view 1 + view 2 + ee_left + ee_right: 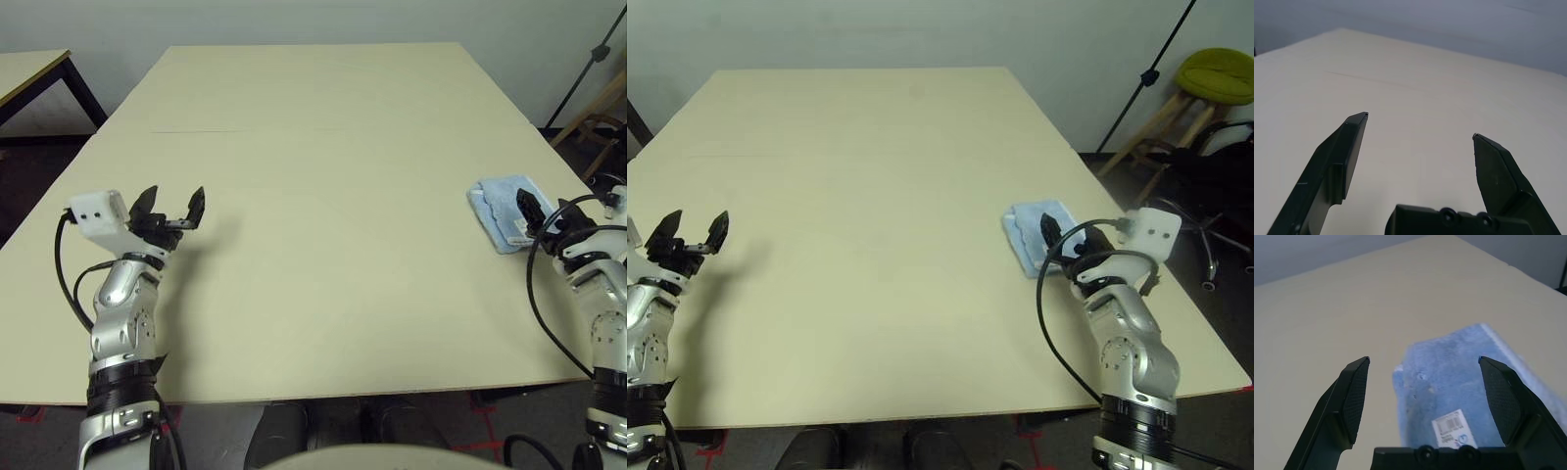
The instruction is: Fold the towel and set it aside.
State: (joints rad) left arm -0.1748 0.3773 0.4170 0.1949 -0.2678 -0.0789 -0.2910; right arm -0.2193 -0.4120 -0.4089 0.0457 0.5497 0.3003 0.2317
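Lying folded near the table's [294,245] right edge, the towel [502,208] sits just beyond the gaping right claw [1422,364]; left claw [174,208] gapes too.

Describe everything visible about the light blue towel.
The light blue terry-cloth towel lies folded into a compact, layered rectangle, flat on the pale beige table near its right edge. Its pile looks soft and fuzzy, and a small white printed label faces up. The open right hand hovers just above it; neither finger grips the cloth.
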